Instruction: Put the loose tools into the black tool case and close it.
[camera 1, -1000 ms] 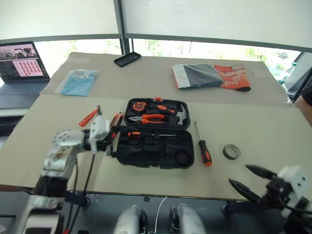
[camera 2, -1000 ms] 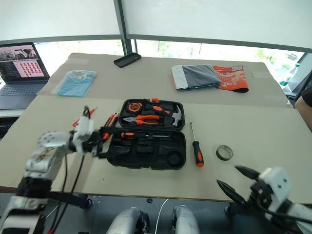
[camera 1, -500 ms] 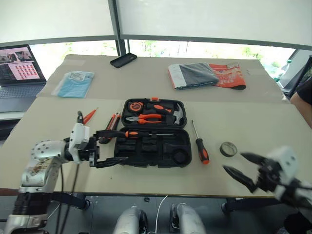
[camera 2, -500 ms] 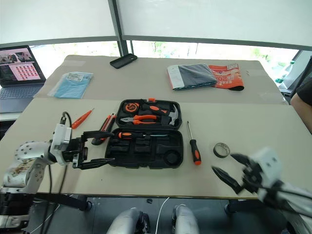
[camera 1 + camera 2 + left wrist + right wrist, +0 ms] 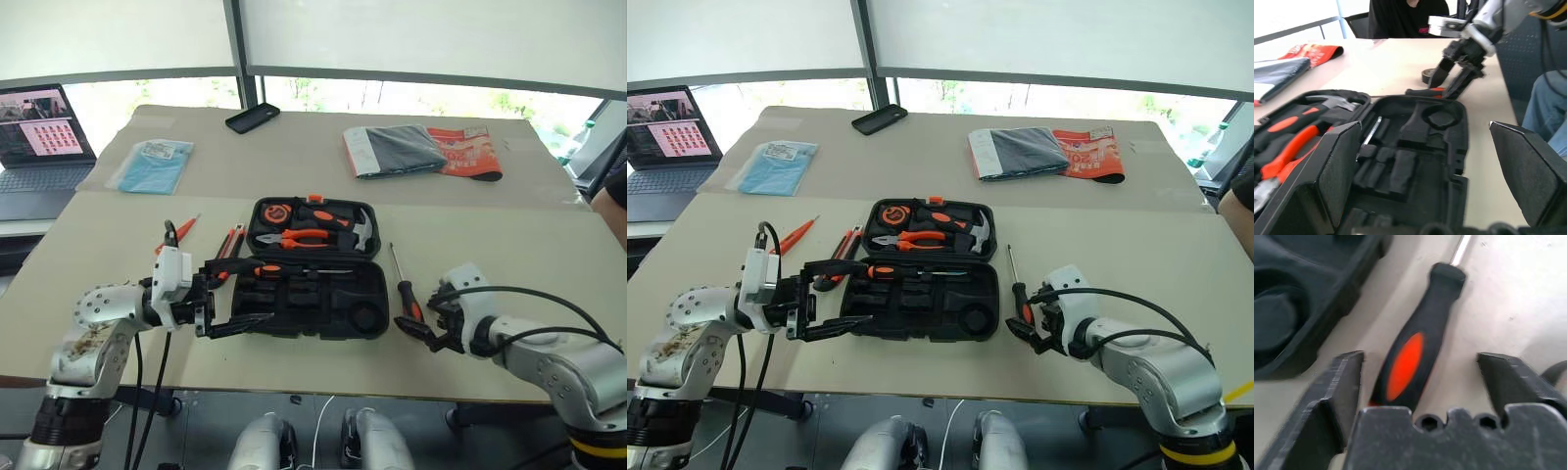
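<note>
On beige table (image 5: 509,245), right tool (image 5: 1420,382) straddles screwdriver (image 5: 1415,352) beside black tool case (image 5: 313,294).

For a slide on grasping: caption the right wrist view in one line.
Open right end effector straddles the orange-and-black screwdriver lying beside the black tool case.

The tool case (image 5: 315,269) lies open mid-worktop (image 5: 529,245). At its 3 o'clock lies a screwdriver (image 5: 405,290), handle toward the near edge, with the tape roll (image 5: 1428,76) just beyond it. At the case's 9 o'clock lie the utility knife (image 5: 229,247) and, farther out, a slim screwdriver (image 5: 181,230). A phone (image 5: 252,118) lies at 11 o'clock, a folded packet (image 5: 421,151) at 1 o'clock, a laptop (image 5: 39,137) far at 10 o'clock.
</note>
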